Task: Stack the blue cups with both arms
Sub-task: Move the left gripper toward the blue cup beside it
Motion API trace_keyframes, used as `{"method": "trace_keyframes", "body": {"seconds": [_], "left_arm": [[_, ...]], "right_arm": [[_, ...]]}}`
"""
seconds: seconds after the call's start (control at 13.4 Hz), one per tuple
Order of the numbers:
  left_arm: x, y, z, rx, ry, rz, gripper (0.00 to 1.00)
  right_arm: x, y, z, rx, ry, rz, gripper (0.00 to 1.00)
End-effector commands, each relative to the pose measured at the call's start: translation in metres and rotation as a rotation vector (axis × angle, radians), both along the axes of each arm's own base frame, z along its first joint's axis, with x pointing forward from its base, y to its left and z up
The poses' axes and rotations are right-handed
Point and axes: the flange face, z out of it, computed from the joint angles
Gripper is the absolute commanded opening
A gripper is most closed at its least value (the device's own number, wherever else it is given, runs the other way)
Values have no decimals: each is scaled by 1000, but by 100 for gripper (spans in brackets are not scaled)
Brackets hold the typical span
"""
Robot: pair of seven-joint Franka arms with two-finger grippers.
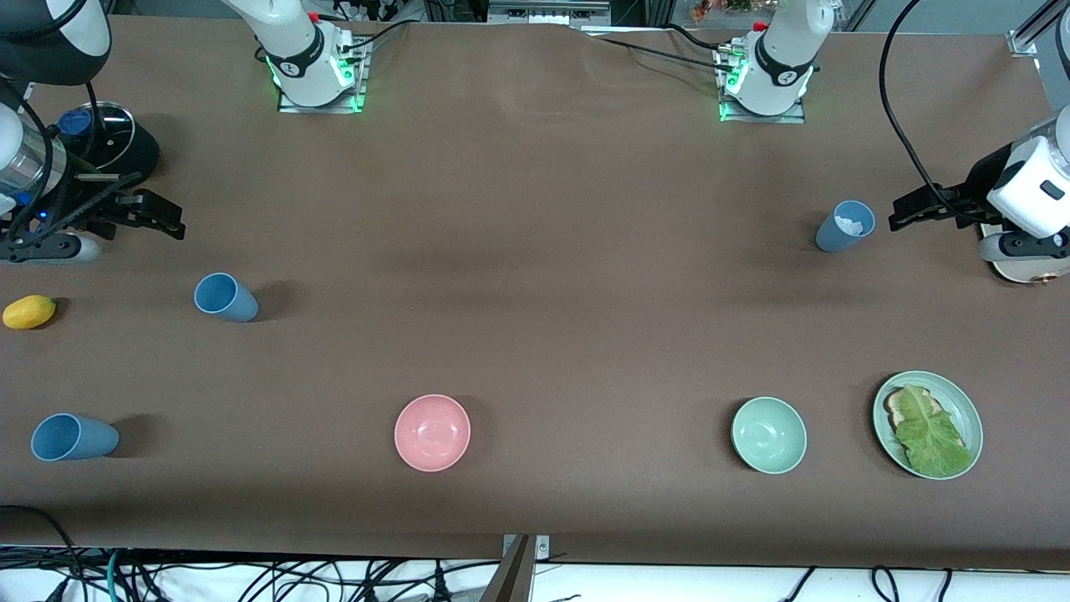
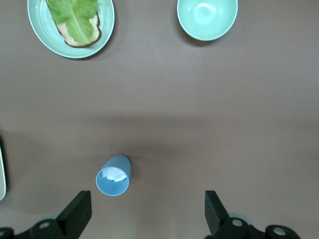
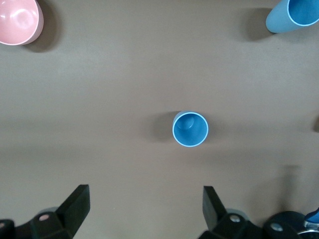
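Front view: three blue cups are seen upright on the worktop (image 1: 535,251), one (image 1: 73,437) nearest, one (image 1: 226,298) farther, one (image 1: 844,226) with something white inside. Left gripper (image 2: 148,211) and right gripper (image 3: 146,209) are held with jaws wide open, empty.

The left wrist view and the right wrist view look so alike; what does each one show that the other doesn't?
Only the left wrist view shows the mint-green bowl, the green plate with lettuce on toast, and a blue cup holding something white. Only the right wrist view shows the pink bowl and two empty blue cups, one in mid-picture, one at the edge. Both share the brown table and an open hand hanging over it: the left hand, the right hand.
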Motion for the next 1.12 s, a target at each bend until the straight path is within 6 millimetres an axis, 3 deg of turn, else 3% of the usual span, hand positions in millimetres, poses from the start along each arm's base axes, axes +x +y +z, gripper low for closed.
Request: {"method": "trace_keyframes", "body": {"seconds": [0.0,0.22,0.3,0.45,0.6,0.82,1.05], "left_arm": [[-8,31,-20,-68,62,-139,100],[-12,81,-44,-205,50,-258,100],[-19,89,-61,-256,64,-311,100],[-38,124,-96,-391,49,-320,100],[-48,140,-111,-409,49,-320,100],[-55,152,-118,-318,79,-322,99],[-84,157,-153,-299,74,-283,99]], "right_arm": [[0,2,1,14,-7,-10,100],[0,2,1,14,-7,-10,100],[0,2,1,14,-7,-10,100],[0,2,1,14,-7,-10,100],[0,2,1,14,-7,-10,100],[0,2,1,14,-7,-10,100],[0,2,1,14,-7,-10,100]]}}
